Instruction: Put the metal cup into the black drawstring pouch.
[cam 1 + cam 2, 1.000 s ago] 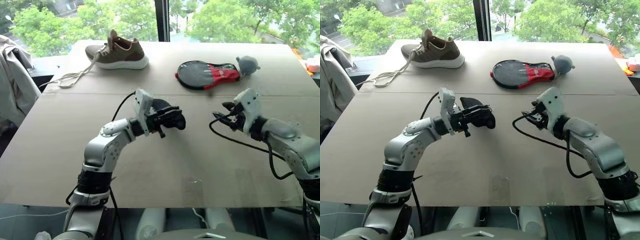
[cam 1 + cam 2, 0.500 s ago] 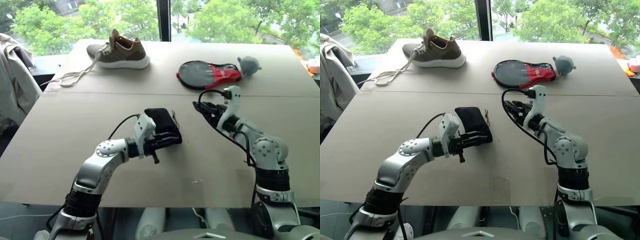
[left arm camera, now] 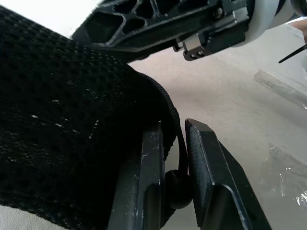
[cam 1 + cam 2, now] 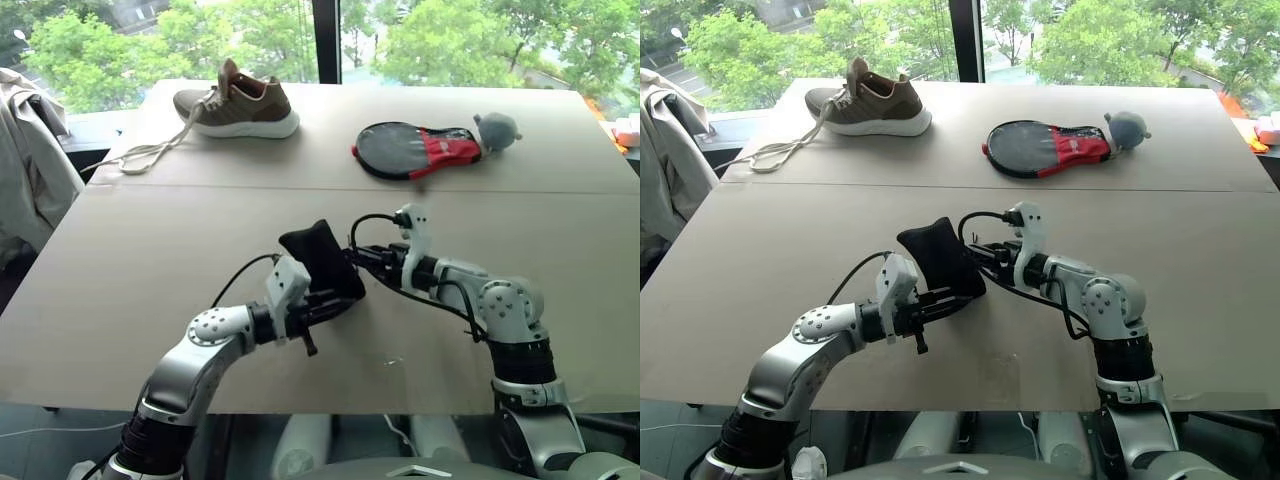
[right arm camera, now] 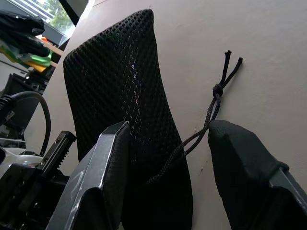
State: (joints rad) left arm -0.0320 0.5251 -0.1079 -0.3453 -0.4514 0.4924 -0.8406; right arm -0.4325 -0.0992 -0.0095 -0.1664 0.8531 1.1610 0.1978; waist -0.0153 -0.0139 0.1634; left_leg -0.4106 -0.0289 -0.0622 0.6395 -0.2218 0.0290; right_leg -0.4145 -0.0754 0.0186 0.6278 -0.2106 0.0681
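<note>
The black drawstring pouch (image 4: 318, 258) stands tilted up off the table near the middle. My left gripper (image 4: 325, 305) is shut on its lower edge; in the left wrist view the two fingers (image 3: 151, 158) pinch the mesh fabric (image 3: 57, 134) and cord. My right gripper (image 4: 355, 258) reaches in from the right and is open. Its fingers (image 5: 103, 167) straddle the pouch (image 5: 124, 96) near the cord end, and the knotted drawstring (image 5: 218, 88) trails between them. The metal cup is out of view.
At the back of the table lie a brown shoe (image 4: 237, 103) with loose laces, a black-and-red paddle case (image 4: 412, 150) and a grey plush toy (image 4: 494, 128). A pale jacket (image 4: 25, 170) hangs at the left edge.
My left gripper has come down and back with the pouch, which now tilts up. My right gripper has swung left and rolled over, ending at the pouch.
</note>
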